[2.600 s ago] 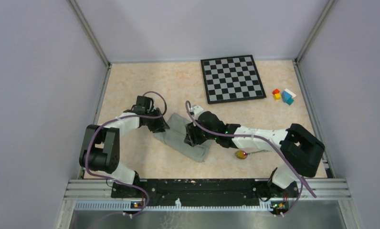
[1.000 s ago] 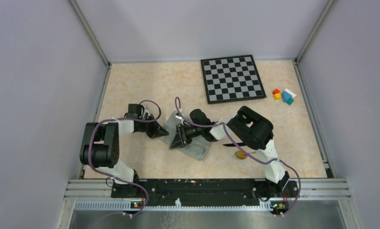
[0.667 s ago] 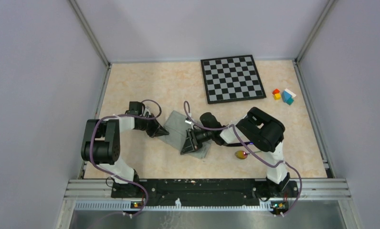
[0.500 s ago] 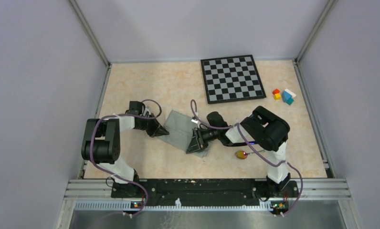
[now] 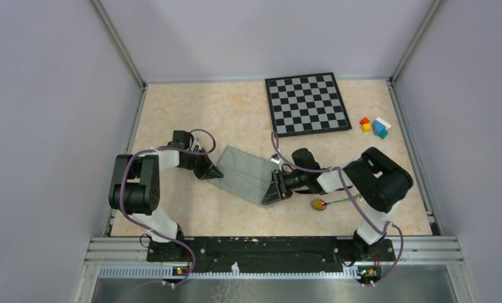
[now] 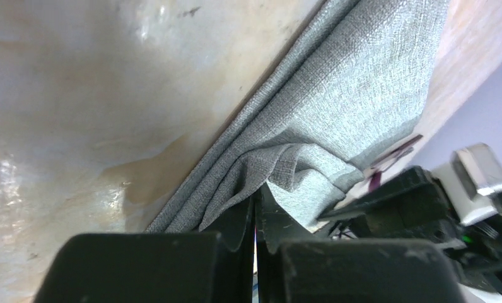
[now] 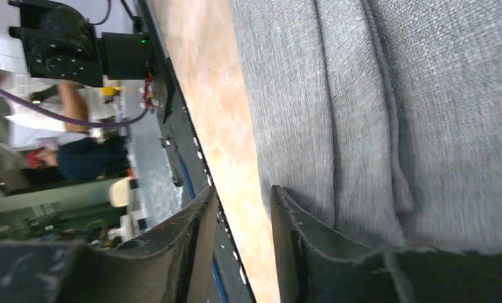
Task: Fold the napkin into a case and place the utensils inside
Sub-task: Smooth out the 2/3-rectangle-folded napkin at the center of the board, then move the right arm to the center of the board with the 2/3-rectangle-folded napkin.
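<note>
The grey-green napkin lies folded as a slanted rectangle in the middle of the table. My left gripper is at its left corner. In the left wrist view the jaws are shut, with a bunched fold of the napkin pinched at their tips. My right gripper is low at the napkin's right near end. Its jaws stand apart with bare table between them, one finger against the napkin's edge. The spoon, with a yellow-red bowl, lies just right of that gripper. The knife shows partly, under the right gripper.
A black-and-white chessboard lies at the back of the table. Small coloured blocks sit at the back right. The right arm's elbow stands over the table right of the spoon. Enclosure walls run along both sides.
My right gripper has slid right along the napkin, drawing it out wider and flatter, and its jaws have parted. The left gripper has closed on the left corner.
</note>
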Motion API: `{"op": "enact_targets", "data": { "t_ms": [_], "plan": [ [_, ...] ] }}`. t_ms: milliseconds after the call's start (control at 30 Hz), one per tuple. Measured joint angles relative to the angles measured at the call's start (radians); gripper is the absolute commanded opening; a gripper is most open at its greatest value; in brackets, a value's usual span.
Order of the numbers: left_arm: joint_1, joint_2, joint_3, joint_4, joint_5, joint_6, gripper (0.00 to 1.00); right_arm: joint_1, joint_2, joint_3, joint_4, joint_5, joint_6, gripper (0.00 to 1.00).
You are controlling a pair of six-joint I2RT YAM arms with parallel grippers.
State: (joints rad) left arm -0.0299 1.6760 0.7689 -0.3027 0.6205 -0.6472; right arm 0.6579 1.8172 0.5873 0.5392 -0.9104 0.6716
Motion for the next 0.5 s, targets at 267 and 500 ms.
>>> {"op": "enact_targets", "data": {
  "t_ms": [267, 500],
  "plan": [
    [-0.055, -0.034, 0.082, -0.052, -0.154, 0.105, 0.41, -0.023, -0.175, 0.117, -0.330, 0.168, -0.166, 0.39],
    [-0.079, -0.183, 0.118, -0.141, -0.198, 0.180, 0.60, -0.048, -0.028, 0.227, -0.356, 0.301, -0.179, 0.24]
  ]
}}
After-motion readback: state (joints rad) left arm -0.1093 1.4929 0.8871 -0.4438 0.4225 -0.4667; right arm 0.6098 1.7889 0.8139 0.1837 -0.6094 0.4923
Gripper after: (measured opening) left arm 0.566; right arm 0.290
